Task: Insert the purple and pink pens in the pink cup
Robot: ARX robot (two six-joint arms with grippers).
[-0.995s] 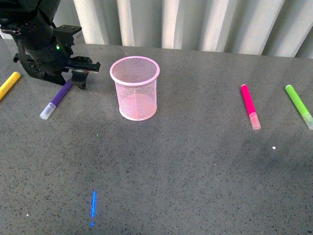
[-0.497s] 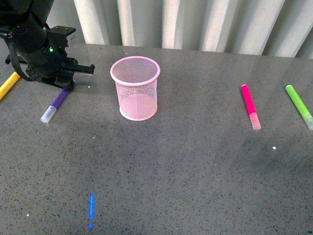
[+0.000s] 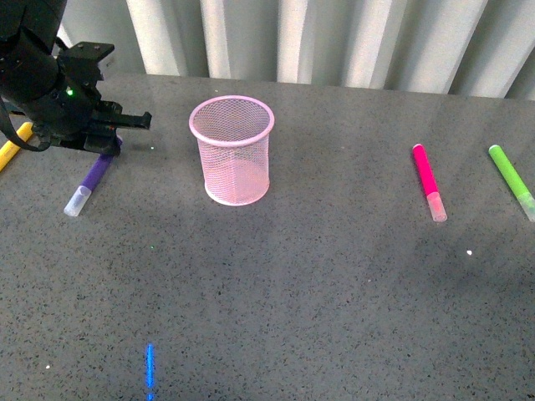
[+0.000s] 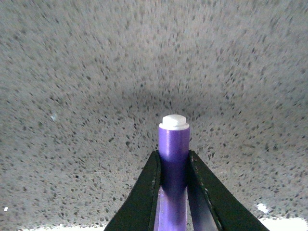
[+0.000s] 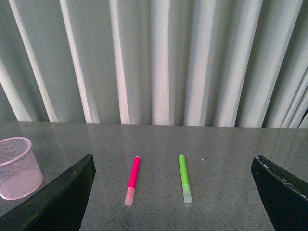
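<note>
Grey speckled tabletop (image 3: 292,292) runs back to a pleated white curtain (image 3: 334,42). Your purple pen (image 3: 92,177) sits low at the far left, its clear cap pointing toward the near side and its other end under the left gripper (image 3: 106,144). In the left wrist view both fingers (image 4: 144,192) press against the sides of the purple barrel, narrowed to its width and gripping it, with a white-tipped end poking out past them. You cannot tell whether the pen is off the surface.

To the right of that gripper, clearly apart from it, the pink cup (image 3: 238,167) stands upright. The pink pen (image 3: 426,177) lies well right of the cup, pale cap nearest you. A lime-green marker (image 3: 510,177) lies further right, and a yellow marker (image 3: 10,149) shows at the left edge. Your right gripper (image 5: 173,159) is spread wide and holds nothing.
</note>
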